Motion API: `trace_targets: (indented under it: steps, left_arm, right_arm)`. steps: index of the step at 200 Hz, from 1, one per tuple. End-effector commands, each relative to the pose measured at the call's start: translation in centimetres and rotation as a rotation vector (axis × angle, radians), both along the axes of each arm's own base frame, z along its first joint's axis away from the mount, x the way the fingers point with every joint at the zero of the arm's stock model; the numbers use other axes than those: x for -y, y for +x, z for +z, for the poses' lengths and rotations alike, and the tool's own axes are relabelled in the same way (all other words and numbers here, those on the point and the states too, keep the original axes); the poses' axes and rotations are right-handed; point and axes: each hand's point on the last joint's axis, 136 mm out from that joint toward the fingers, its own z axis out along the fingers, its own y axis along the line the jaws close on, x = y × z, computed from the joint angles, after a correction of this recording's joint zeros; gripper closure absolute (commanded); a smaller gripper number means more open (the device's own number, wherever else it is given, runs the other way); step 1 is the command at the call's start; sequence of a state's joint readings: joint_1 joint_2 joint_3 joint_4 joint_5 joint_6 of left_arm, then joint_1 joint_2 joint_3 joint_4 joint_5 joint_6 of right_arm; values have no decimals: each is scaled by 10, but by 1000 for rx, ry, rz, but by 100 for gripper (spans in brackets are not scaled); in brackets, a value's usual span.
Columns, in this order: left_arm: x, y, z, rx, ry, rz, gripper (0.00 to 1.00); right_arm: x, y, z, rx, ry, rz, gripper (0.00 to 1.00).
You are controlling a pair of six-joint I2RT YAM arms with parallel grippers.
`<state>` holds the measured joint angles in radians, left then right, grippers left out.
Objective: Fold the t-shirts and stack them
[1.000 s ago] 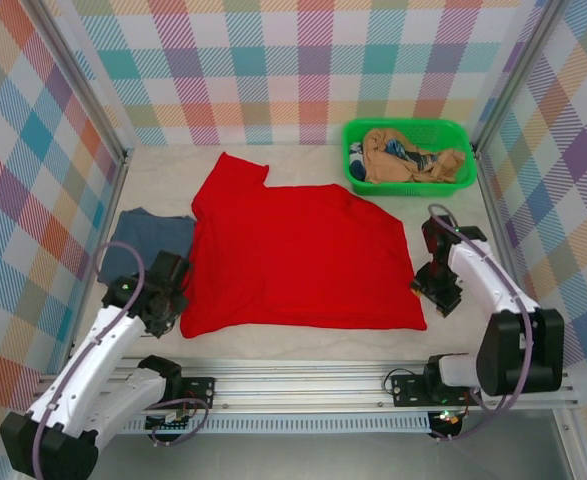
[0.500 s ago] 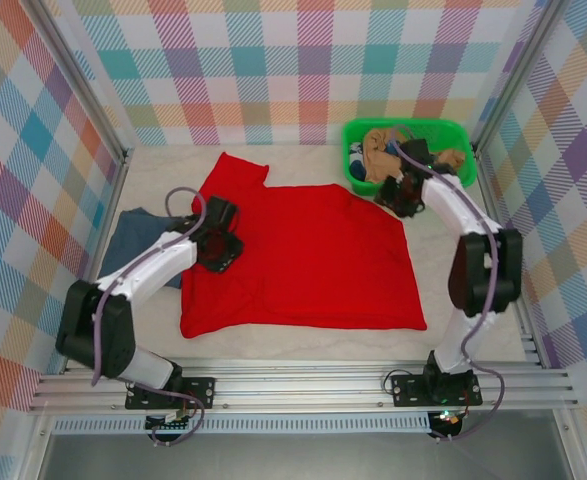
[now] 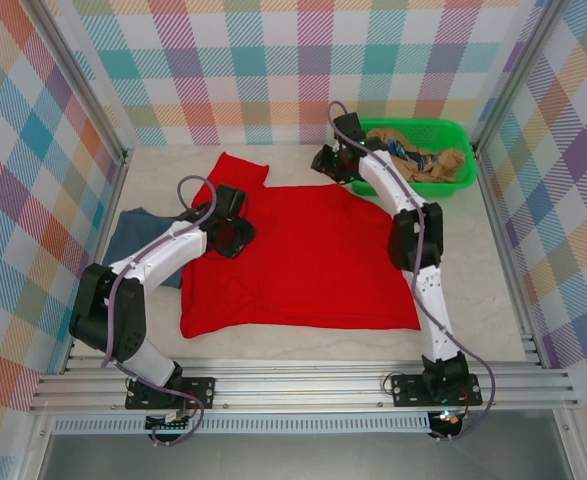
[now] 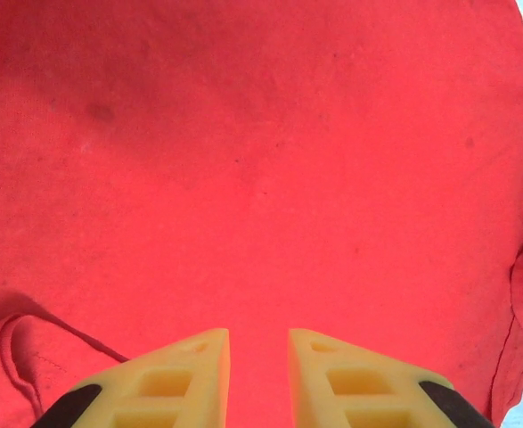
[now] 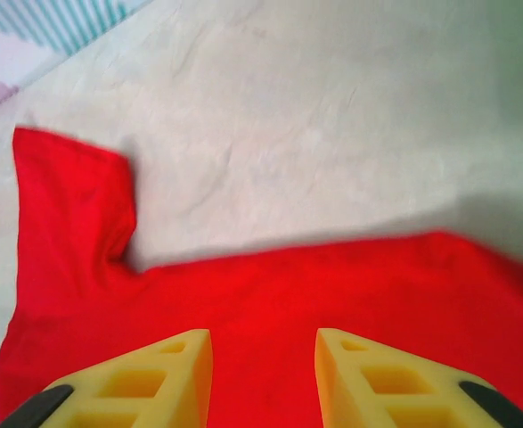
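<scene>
a: which container is shown, and what is held in it?
b: a green basket [image 3: 460, 180] is seen at the far right of the surface [image 3: 478, 300]; crumpled tan cloth [image 3: 425, 163] with a dark patterned piece is heaped inside it.

a: how are the surface and room described?
b: a pale, marbled surface is enclosed by plaid-patterned walls [image 3: 273, 70] on a metal frame.

a: where are the t-shirts located?
b: the red t-shirt [image 3: 303, 260] is spread flat at the centre, one sleeve pointed to the far left. the slate-blue t-shirt [image 3: 143, 240] is laid beside it at the left edge.

a: how are the tools set?
b: the left tool [image 4: 257, 343] is held low over red cloth, its yellow fingers [image 4: 185, 374] parted by a narrow gap, nothing between them. the right tool [image 5: 263, 343] is poised above the shirt's far edge, somewhat wider apart, nothing gripped.
</scene>
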<state>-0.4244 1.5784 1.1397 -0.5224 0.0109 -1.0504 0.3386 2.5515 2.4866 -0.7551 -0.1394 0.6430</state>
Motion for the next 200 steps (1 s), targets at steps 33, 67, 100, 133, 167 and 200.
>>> trace_targets:
  steps: [33,67,100,133,167,200]
  left_arm:
    - [0,-1,22,34,4,-32,76]
    - [0,-3,14,17,7,-33,76]
    - [11,0,-5,-27,-19,-71,79]
    - [16,2,-18,-45,-23,-87,80]
    - [13,-1,-15,-45,-9,-91,80]
    - [-2,-12,-8,-65,37,-82,80]
  right_arm:
    - [86,17,-15,-82,-58,-155,66]
    - [90,26,0,-30,-8,-108,63]
    - [60,1,48,57,-82,42,58]
    - [82,-55,61,47,-300,-39,52]
    - [96,-113,19,-125,-434,-73,51]
    - [89,-127,-17,-179,-517,-32,47]
